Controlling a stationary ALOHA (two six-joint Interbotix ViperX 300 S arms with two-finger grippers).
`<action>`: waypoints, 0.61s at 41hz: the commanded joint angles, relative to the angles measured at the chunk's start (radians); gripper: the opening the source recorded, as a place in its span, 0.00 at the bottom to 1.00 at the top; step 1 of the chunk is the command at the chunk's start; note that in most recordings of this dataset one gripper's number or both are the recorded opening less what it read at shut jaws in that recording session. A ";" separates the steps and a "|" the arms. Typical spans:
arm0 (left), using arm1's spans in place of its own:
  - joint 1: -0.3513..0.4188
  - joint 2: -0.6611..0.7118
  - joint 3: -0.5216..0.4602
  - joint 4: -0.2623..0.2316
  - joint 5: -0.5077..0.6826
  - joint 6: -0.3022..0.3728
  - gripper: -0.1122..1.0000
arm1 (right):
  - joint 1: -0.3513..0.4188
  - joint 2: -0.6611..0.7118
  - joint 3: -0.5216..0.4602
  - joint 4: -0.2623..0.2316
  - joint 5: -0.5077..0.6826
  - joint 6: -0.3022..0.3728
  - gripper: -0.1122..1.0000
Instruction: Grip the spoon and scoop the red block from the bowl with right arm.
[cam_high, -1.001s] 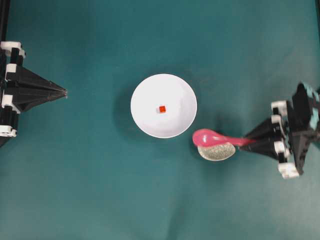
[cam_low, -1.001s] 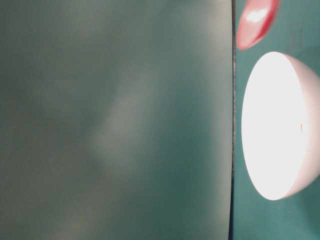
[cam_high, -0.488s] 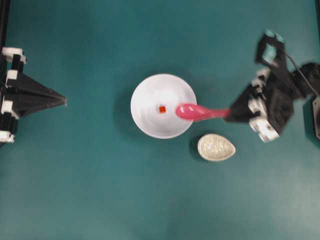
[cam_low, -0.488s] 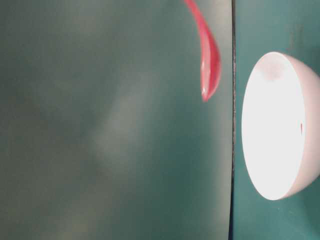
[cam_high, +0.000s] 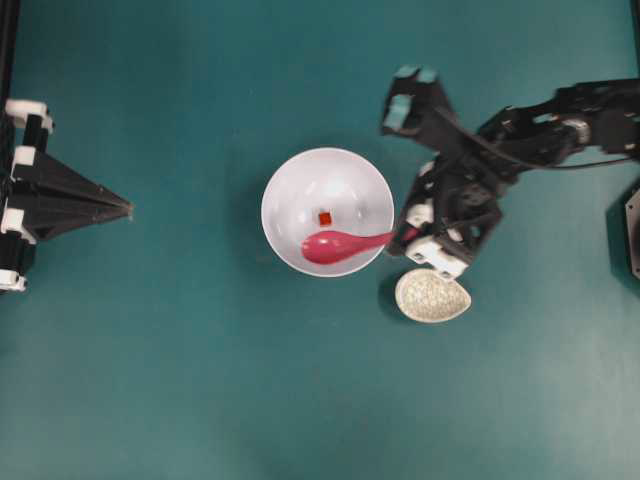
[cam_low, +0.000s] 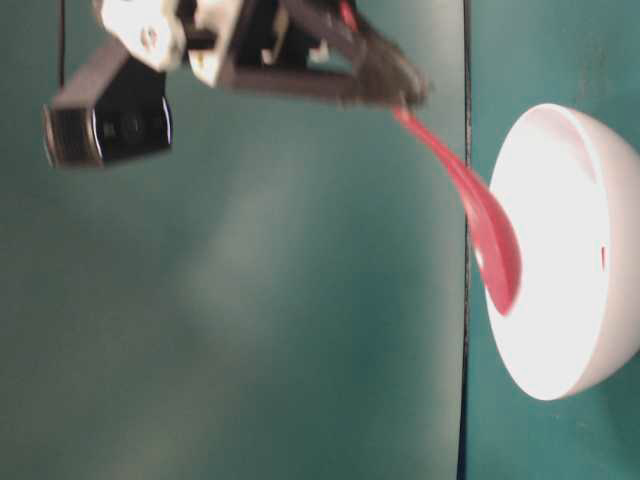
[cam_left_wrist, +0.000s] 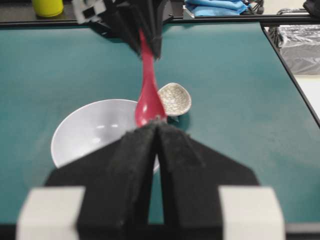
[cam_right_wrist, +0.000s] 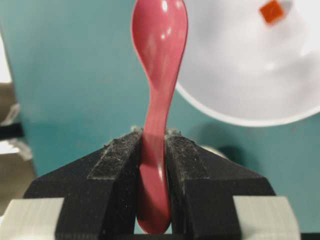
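The white bowl (cam_high: 300, 190) sits mid-table with the tiny red block (cam_high: 325, 217) near its centre. My right gripper (cam_high: 405, 235) hovers at the bowl's right rim, shut on the handle of the pink spoon (cam_high: 335, 245). The scoop hovers over the bowl, just below the block as seen from overhead, and does not touch the block. In the right wrist view, the right gripper (cam_right_wrist: 154, 135) clamps the spoon (cam_right_wrist: 160, 40), with the block (cam_right_wrist: 272, 11) in the bowl (cam_right_wrist: 240, 75) to the upper right. From table level the spoon (cam_low: 480, 225) slants down toward the bowl (cam_low: 580, 250). My left gripper (cam_high: 128, 209) stays shut and empty at the far left.
A speckled beige oval dish (cam_high: 432, 295) lies just right of the bowl, below the right gripper. In the left wrist view, the table's black edge rail (cam_left_wrist: 285, 55) runs along the right, with a grey bag (cam_left_wrist: 300, 45) beyond it.
The right arm has carried the spoon left, from over the speckled dish to the bowl. Its scoop now hovers over the bowl, below the block as seen from overhead. The left arm has moved only slightly.
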 joint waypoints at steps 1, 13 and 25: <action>-0.012 0.003 -0.025 0.003 -0.008 0.000 0.10 | -0.005 0.023 -0.061 -0.032 0.017 0.032 0.28; -0.025 0.003 -0.025 0.003 -0.008 0.002 0.10 | -0.009 0.049 -0.075 -0.270 0.103 0.256 0.28; -0.025 0.003 -0.025 0.003 -0.009 0.018 0.10 | -0.011 0.060 -0.086 -0.411 0.153 0.393 0.28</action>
